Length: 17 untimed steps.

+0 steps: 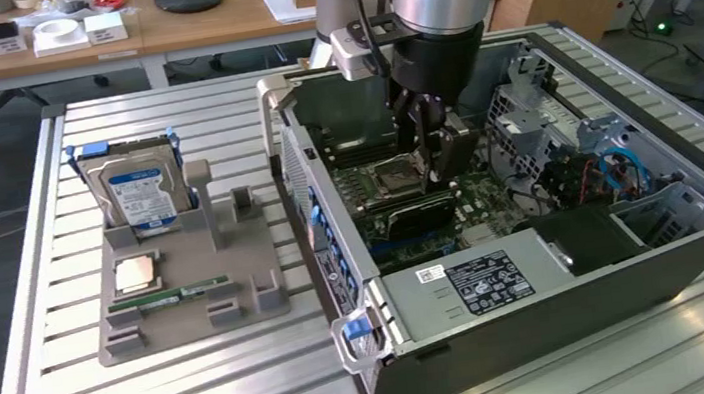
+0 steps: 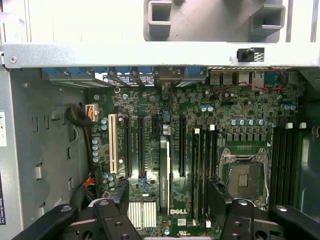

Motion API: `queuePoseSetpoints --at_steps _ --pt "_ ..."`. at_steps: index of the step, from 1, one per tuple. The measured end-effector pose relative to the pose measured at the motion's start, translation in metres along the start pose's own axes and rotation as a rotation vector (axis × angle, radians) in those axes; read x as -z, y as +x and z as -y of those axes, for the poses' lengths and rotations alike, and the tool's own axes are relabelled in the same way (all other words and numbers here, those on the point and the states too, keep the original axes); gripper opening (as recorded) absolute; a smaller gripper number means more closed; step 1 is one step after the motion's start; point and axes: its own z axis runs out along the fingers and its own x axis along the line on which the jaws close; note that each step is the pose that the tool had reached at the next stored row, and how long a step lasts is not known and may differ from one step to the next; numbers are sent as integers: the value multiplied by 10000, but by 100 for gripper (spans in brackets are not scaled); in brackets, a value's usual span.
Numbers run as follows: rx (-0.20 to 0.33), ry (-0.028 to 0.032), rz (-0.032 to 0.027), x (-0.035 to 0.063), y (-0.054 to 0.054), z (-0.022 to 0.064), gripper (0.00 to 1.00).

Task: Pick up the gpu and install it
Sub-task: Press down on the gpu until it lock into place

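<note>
The pincer [image 1: 435, 162] hangs open inside the computer case [image 1: 580, 295], jaws spread either side of the gpu [image 2: 164, 167]. The card stands edge-up in a motherboard [image 2: 240, 105] slot at the centre of the exterior view, seemingly seated. To my eye the step is reaching down for a clean grasp: keep the jaws wide and square to the card, because any sideways drift could nudge it or the neighbouring memory slots [image 2: 200, 170].

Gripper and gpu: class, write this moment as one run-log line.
gripper: open, over motherboard | gpu: upright in slot, below gripper, not held

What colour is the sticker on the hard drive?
Blue and white, on the hard drive, clearest in the exterior view.
</note>
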Motion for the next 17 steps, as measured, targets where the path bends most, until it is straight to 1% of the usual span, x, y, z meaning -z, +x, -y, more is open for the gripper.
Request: queuePoseSetpoints --at_steps 3,6,7,9,10,12,13,14,17 --pt "0 0 0 0 0 0 73" --pt "0 0 0 0 0 0 55" --pt "-1 0 0 0 0 0 55" --pt "0 -1 0 0 0 0 43" --pt "0 0 0 0 0 0 43" --pt "0 0 0 0 0 0 31" --pt "0 0 0 0 0 0 31" --pt "0 -1 0 0 0 0 25" --pt "0 0 0 0 0 0 25"
